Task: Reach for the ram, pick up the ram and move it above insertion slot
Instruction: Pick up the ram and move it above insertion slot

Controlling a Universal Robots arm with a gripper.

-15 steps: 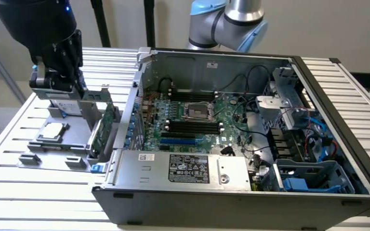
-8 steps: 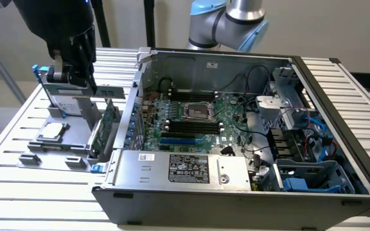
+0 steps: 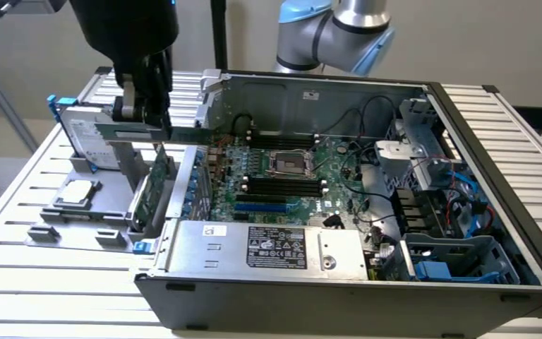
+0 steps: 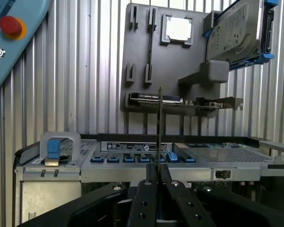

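At the exterior view's left, a grey fixture plate is being carried on the slatted worktop, with a processor chip lying flat on it and a hard drive standing at its far edge. Just beside the plate, toward the open computer case, the green expansion card is being left standing in its holder. Above that card the tool is being held, and in the wrist view its two fingers are being pressed together on the ram, which is being seen edge-on as a thin upright line rising from the fingertips. The reach and the pick-up are therefore being judged as done, with the ram lifted clear of the plate. The transfer is being judged as unfinished: the tool is being kept outside the case wall, well apart from the memory slots on the motherboard inside the case.
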